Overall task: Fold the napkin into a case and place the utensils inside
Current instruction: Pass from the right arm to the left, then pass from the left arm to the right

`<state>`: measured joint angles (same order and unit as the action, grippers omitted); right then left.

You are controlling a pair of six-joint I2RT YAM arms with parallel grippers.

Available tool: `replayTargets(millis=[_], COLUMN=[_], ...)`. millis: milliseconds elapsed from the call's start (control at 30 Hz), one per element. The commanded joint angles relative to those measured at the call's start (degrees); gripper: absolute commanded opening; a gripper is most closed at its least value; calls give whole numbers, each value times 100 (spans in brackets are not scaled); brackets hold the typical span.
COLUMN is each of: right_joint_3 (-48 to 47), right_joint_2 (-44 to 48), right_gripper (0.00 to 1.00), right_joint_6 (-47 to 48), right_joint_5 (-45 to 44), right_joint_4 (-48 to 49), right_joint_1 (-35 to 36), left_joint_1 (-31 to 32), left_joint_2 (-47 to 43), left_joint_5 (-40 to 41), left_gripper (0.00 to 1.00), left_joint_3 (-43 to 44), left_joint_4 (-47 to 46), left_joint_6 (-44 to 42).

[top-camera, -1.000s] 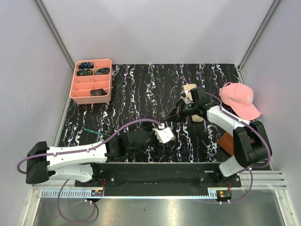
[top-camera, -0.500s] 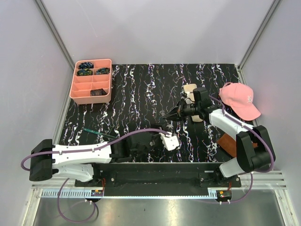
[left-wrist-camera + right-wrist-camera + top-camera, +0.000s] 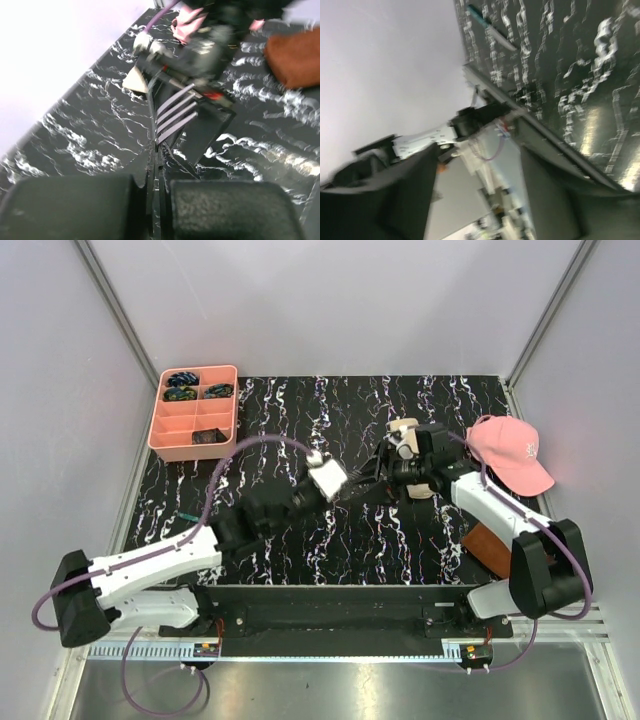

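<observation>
Left of the black base rail (image 3: pixel 340 602), the left arm (image 3: pixel 150 570) is white-shelled with black joint housings; right of that rail, the right arm (image 3: pixel 490 502) matches; a purple cable (image 3: pixel 250 440) runs along each; the finger pads (image 3: pixel 225 210) are dark and textured.

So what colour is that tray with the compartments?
The tray is salmon pink, clearest in the top view.

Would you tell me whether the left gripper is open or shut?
Shut: the left gripper clamps the fork by its handle, tines pointing away.
</observation>
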<state>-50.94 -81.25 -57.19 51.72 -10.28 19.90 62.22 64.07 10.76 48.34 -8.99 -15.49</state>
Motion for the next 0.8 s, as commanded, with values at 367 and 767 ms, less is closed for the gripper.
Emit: replayTargets(millis=[367, 767], right_joint_3=[-927, -847], right_joint_2=[1218, 1006], right_gripper=[86, 62], right_joint_6=[3760, 3654], right_joint_5=[-203, -180], right_joint_4=[-865, -211], right_joint_1=[-30, 93], left_joint_1=[-3004, -3207], left_joint_2=[369, 958], left_joint_5=[-4450, -5840], left_gripper=[0, 0], left_joint_3=[432, 220], left_joint_4=[-109, -1614], left_joint_6=[5026, 6461])
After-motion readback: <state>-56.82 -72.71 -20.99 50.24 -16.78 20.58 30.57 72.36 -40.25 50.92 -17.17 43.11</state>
